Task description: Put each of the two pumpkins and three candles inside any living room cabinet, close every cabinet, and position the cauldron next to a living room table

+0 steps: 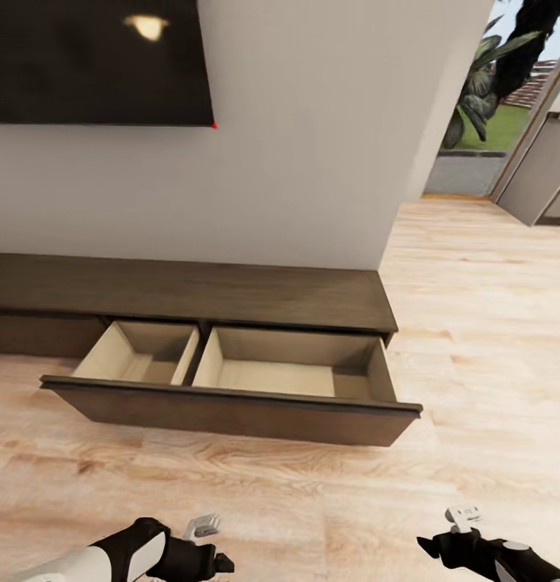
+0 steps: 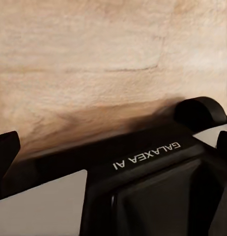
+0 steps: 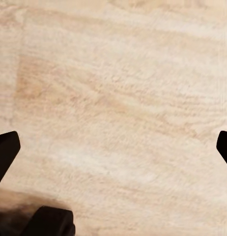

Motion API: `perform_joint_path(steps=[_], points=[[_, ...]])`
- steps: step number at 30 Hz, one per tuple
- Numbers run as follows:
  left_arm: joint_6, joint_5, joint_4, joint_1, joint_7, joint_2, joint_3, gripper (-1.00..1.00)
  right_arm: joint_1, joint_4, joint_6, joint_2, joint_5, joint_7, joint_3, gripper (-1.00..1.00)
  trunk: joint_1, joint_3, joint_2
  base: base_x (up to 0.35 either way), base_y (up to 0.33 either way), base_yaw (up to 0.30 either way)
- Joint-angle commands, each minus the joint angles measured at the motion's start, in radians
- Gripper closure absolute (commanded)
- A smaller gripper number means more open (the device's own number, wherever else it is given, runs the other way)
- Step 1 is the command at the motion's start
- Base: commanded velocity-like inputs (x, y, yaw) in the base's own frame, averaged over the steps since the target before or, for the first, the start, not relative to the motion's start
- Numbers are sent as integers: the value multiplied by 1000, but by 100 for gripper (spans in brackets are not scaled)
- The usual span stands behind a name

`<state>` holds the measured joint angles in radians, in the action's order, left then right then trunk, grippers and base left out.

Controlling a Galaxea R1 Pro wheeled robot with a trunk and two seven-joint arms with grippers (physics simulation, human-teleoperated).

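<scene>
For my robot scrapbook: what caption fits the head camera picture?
Low dark cabinet under the TV, its drawer pulled open with both compartments bare.

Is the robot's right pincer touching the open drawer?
Apart. In the head view, the right pincer sits low near the robot, with a wide stretch of bare wood floor between it and the open drawer.

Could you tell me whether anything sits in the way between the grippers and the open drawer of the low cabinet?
Nothing visible does. Bare wood floor lies between the left gripper, the right gripper and the pulled-out drawer of the cabinet. Both drawer compartments look empty.
</scene>
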<state>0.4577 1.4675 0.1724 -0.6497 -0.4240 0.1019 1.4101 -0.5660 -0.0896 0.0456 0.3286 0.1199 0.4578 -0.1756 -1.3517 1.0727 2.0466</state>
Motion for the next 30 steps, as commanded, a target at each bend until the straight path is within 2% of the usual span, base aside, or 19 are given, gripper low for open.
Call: perform_joint_path(steps=[1,3,4,5,7,8,9,10,11,12,14,17,22,30], points=[[-11,18,-6,8,4,2,0,-100,0,4,0,-14,-1,-22,0,-100,4,-3,-7,0,0,273],[-23,37,-32,16,15,3,0,-100,0,13,0,-41,-6,-66,-1,-100,12,-10,-21,0,0,278],[-28,45,-62,19,23,2,0,-100,0,18,1,-59,-21,-95,-1,-100,15,-13,-28,0,0,282],[-35,62,-116,26,30,1,-3,-100,0,24,7,-84,-72,-136,0,-100,19,-15,-35,0,0,284],[-48,103,-133,41,39,1,-7,-100,0,29,8,-98,-90,-163,0,-100,27,-21,-49,0,0,284],[-82,194,-151,67,116,4,-9,-100,0,45,15,-128,-102,-218,1,-100,31,-23,-56,0,0,284],[-102,252,-169,82,205,5,-9,-100,7,55,23,-150,-106,-258,1,-100,35,-26,-63,0,0,284],[-162,372,-182,102,370,2,-10,-100,24,61,29,-174,-114,-309,-1,-100,38,-28,-70,0,0,284],[-199,414,-183,109,424,1,-10,-100,26,61,30,-177,-115,-315,-1,-100,42,-31,-77,0,0,284],[-218,432,-183,112,452,0,-10,-100,27,62,30,-178,-115,-317,-1,-100,46,-33,-84,0,0,284],[-238,452,-180,115,483,-1,-9,-100,28,62,31,-179,-115,-320,-1,-100,54,-38,-98,0,0,284],[-249,462,-175,117,498,-7,-8,-100,30,62,31,-185,-115,-321,-1,-100,65,-46,-119,0,0,284],[-252,465,-172,117,503,-20,-8,-100,34,62,31,-198,-115,-323,-1,-100,84,-58,-154,0,0,284],[-252,465,-171,118,504,-24,-8,-100,37,62,31,-201,-115,-323,-1,-100,115,-78,-210,0,0,284]])
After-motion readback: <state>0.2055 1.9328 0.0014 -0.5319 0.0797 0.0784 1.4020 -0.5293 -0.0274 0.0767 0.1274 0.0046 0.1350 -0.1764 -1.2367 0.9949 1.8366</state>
